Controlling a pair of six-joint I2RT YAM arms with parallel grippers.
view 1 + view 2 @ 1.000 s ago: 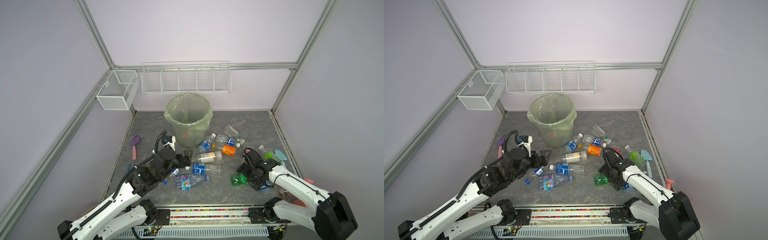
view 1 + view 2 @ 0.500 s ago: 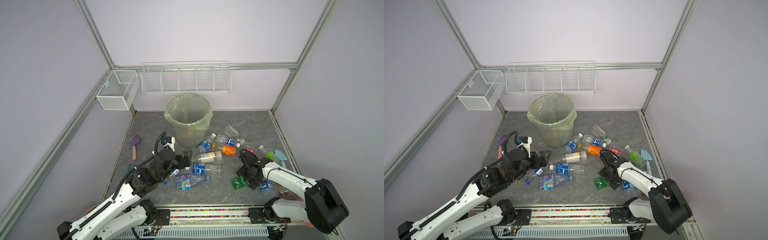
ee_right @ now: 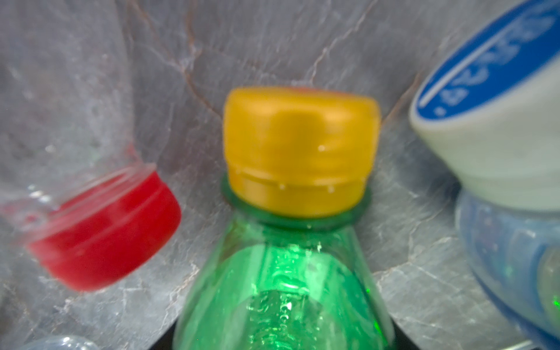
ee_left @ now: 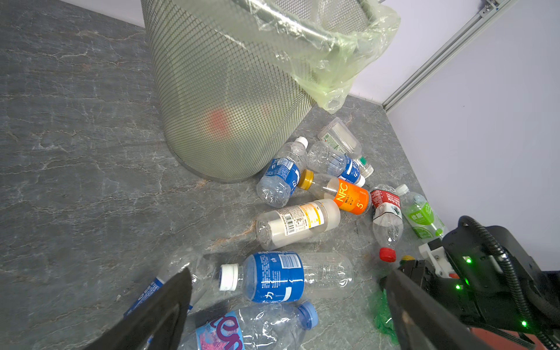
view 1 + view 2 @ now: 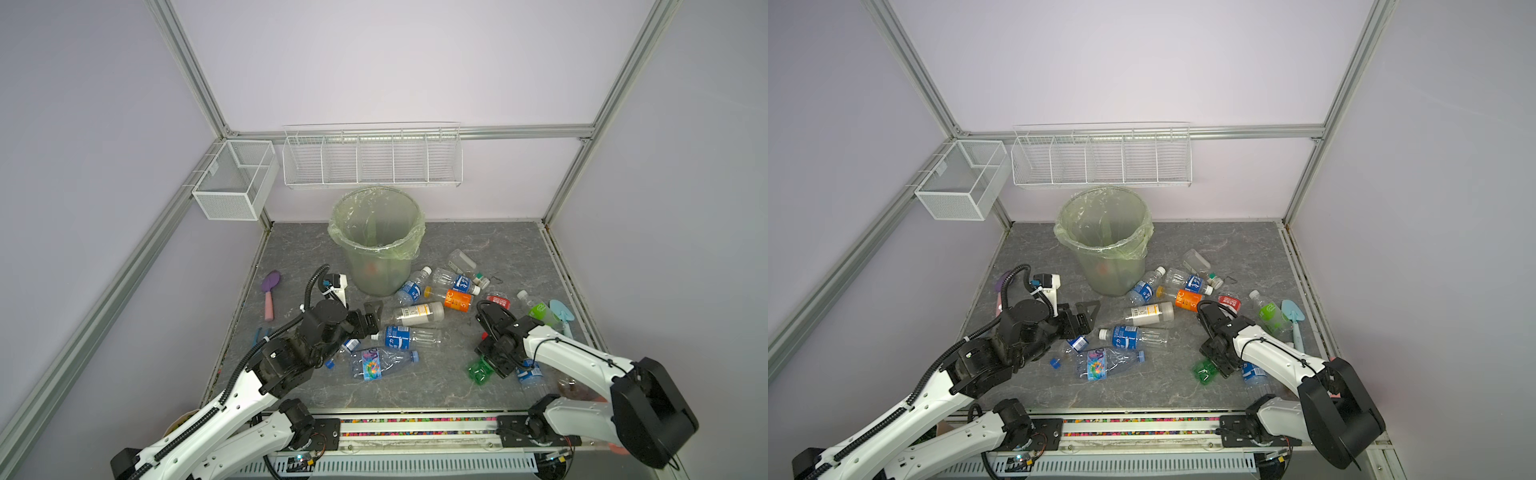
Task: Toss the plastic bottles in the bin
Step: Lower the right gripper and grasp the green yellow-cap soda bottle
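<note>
Right end effector [image 5: 492,359] straddled the green yellow-capped plastic bottle [image 5: 478,372], hold not discernible; slick plastic could squirt free; left end effector [image 4: 288,274] stood wide.

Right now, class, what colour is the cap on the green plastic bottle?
Yellow cap, clearest in the right wrist view.

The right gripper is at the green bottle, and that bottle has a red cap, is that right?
Not quite: the green bottle has a yellow cap, not a red one, as the right wrist view shows. The right gripper is at that bottle.
</note>
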